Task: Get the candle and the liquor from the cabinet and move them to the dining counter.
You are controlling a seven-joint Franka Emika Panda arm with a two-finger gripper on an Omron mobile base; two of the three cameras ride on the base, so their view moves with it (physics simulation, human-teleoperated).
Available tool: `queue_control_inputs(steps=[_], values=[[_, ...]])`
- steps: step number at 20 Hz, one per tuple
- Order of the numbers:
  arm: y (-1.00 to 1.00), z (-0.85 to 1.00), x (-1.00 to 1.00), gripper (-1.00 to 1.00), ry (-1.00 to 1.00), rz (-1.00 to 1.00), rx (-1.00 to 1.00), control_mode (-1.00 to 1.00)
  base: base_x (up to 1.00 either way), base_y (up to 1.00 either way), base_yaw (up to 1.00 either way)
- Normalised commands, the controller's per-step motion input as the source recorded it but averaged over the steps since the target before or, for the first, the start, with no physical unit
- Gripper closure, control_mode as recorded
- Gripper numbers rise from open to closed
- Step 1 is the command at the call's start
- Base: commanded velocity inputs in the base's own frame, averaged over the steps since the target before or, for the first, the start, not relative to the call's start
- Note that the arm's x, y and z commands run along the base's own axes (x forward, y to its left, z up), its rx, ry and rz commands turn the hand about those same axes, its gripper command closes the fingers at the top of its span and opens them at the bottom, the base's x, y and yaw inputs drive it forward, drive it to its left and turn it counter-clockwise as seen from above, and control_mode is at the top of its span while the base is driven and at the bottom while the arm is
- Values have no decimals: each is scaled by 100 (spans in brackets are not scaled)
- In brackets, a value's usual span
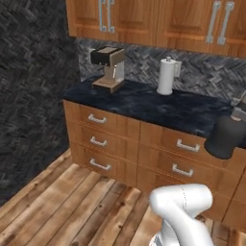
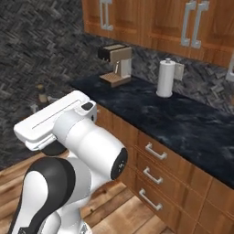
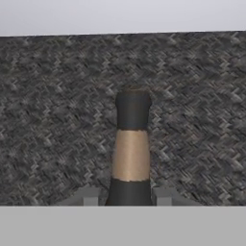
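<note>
My gripper [image 3: 126,197] is shut on the liquor [image 3: 130,144], a dark bottle whose tan-banded neck and black cap rise between the two fingertips in the hand view. From the left base view the bottle's squat dark body [image 1: 224,137] hangs at the right edge, in front of the counter's drawers, with the gripper [image 1: 239,113] above it. In the right base view its neck [image 2: 42,95] pokes up behind my white arm. The cabinet [image 1: 139,19] runs along the top, its doors closed. The candle and the dining counter are out of view.
A black marble worktop [image 1: 158,103] over wooden drawers [image 1: 98,129] carries a coffee machine [image 1: 109,67] and a paper towel roll [image 1: 166,76]. A dark patterned wall [image 1: 29,96] stands at the left. Wooden floor [image 1: 72,206] lies open in front.
</note>
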Motion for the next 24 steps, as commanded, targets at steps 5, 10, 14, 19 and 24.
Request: queue_control_inputs(steps=[5,10,14,19,24], values=[[0,0,0,100,0,0,0,100,56,-38,30],[0,0,0,100,0,0,0,100,97,-2,32],[0,0,0,100,0,0,0,100,98,4,31],[0,0,0,100,0,0,0,100,54,35,41],[0,0,0,100,0,0,0,100,8,39,54]])
